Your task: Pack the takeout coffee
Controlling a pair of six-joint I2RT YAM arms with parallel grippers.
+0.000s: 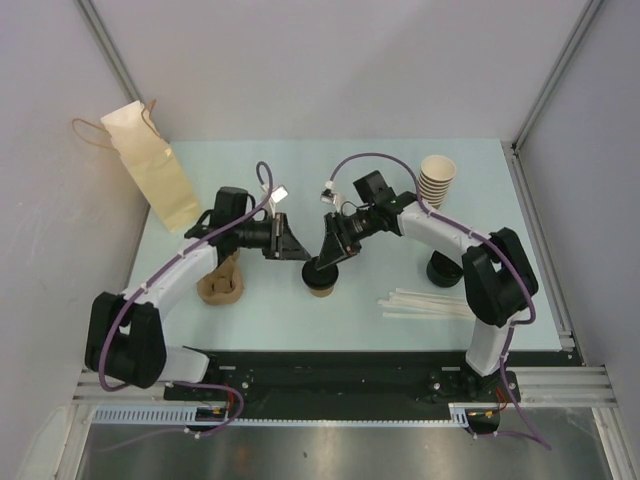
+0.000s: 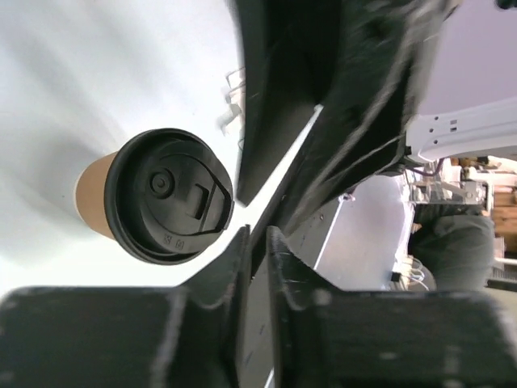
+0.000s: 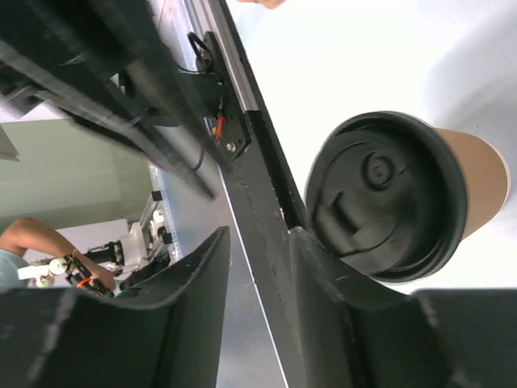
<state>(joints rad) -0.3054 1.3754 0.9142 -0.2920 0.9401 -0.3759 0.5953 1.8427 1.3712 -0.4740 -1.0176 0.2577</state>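
The takeout coffee [image 1: 320, 283], a tan paper cup with a black lid, stands upright on the table's near middle. In the left wrist view the coffee [image 2: 170, 196] lies left of my left gripper [image 2: 258, 236], whose jaws stand a narrow gap apart with nothing between them. From the right wrist, the cup [image 3: 392, 194] sits just right of my right gripper [image 3: 260, 242], which is open and empty, one finger [image 3: 317, 257] close against the lid's rim. From above, the left gripper [image 1: 297, 243] and right gripper [image 1: 328, 255] hover near each other over the cup.
A tan paper bag [image 1: 152, 170] with handles stands at the back left. A brown cup carrier [image 1: 222, 286] lies left of the coffee. Lidless stacked cups [image 1: 437, 180] stand back right, black lids [image 1: 443, 268] nearer, and white straws [image 1: 428, 303] lie at the front right.
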